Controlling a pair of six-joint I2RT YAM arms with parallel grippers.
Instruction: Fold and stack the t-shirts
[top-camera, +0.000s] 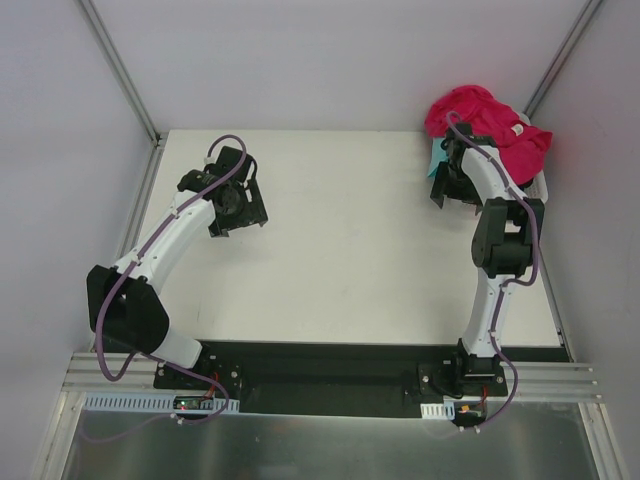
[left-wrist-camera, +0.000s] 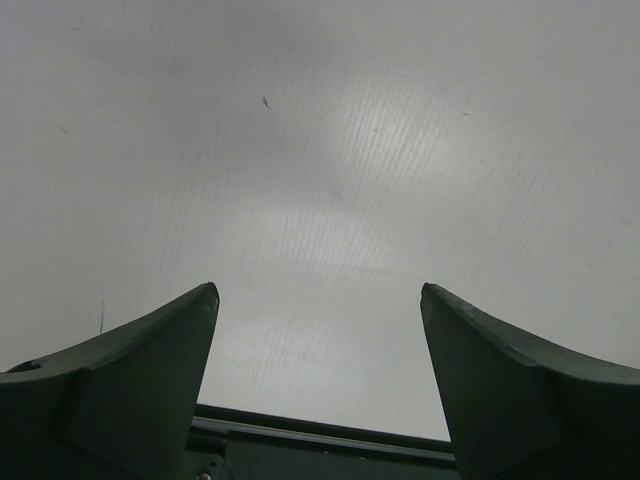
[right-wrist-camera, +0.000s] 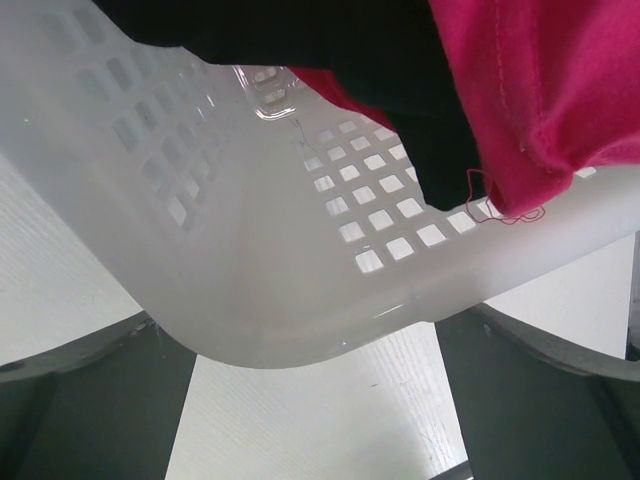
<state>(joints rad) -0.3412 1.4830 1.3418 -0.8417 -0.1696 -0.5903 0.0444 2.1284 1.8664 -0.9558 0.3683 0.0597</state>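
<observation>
Left claw (left-wrist-camera: 320, 300) and right claw (right-wrist-camera: 315, 345) both apart; right, beside the basket (right-wrist-camera: 250, 290) rim, may clamp plastic instead of magenta t-shirt (right-wrist-camera: 540, 90)

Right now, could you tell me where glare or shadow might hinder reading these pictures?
Top external: even light, soft shadows, a pink tint on the wall beside the magenta t-shirt. Left wrist: a bright patch on the table, corners dim. Right wrist: highlights on the white basket.
</observation>
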